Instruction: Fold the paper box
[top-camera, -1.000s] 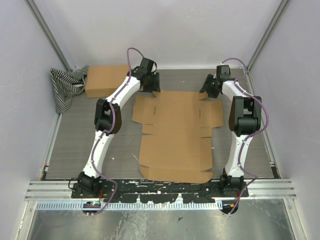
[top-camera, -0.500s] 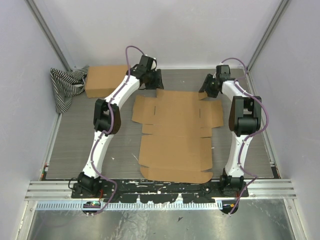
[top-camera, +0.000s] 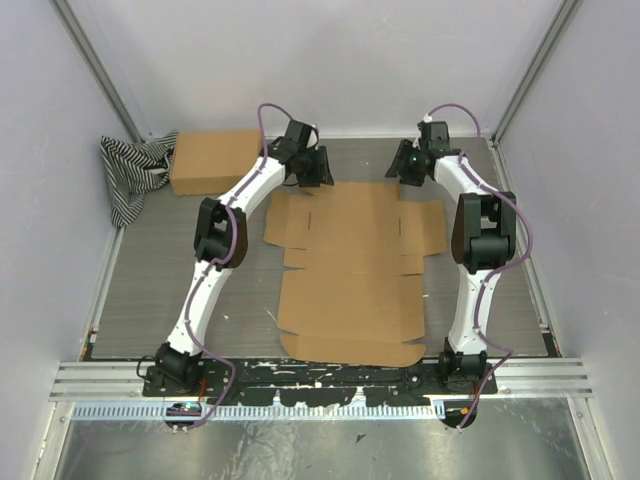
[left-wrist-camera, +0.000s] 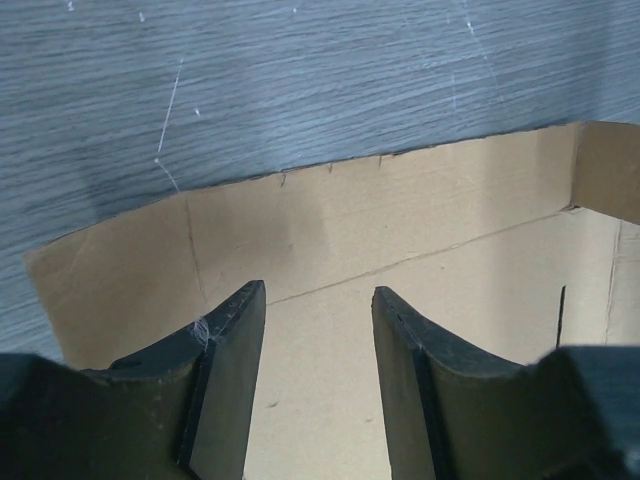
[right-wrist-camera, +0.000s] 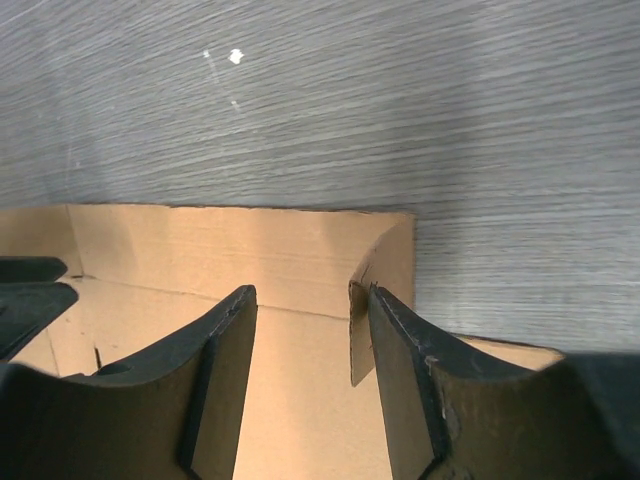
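Both claws were spread. We saw the left claw (top-camera: 322, 168) with its two dark fingers (left-wrist-camera: 232, 345) parted over bare cardboard, and the right claw (top-camera: 405, 166) parted the same way; neither pinched anything. Whether the fingertips touched the cardboard we could not tell.

We found the paper box (top-camera: 350, 270) lying unfolded and mostly flat in the middle of the table (top-camera: 160, 290), its long axis running from the near edge toward the far wall, side flaps spread out at its far half. The claws sat at its far edge, the left at the far left corner and the right at the far right corner, facing each other. In the right wrist view a small corner tab (right-wrist-camera: 385, 255) stood tilted up just beside one finger.

The left arm (top-camera: 215, 240) rose from its base at the near edge, leaned to the right and reached far forward, its wrist turned inward. The right arm (top-camera: 482, 235) ran almost straight ahead along the box's right side, then hooked left at the wrist.

Well to the left, in the far corner, a second cardboard box (top-camera: 212, 160) lay against a striped cloth (top-camera: 128, 178).
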